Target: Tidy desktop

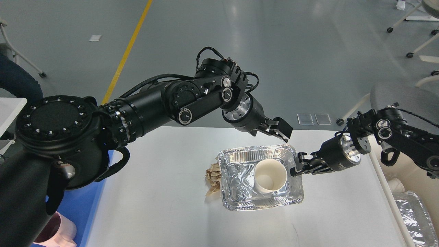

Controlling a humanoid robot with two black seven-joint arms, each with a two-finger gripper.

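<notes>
Grey polished floor with a yellow line point(127, 51) is seen beyond the desktop point(154, 206), which fills the lower middle of the head view. On the desktop a foil tray point(236, 199) is set, and a white paper cup point(270, 175) stands upright inside it, its mouth turned up. Crumpled brown paper point(212, 180) is pressed against the tray's left side. The left gripper point(279, 132) is held above the tray's far rim, its fingers slightly apart and clear of everything. The right gripper point(297, 164) is brought to the tray's right rim; whether its fingers are closed on the rim cannot be told. A blue tray point(80, 209) is seen at the desktop's left edge.
</notes>
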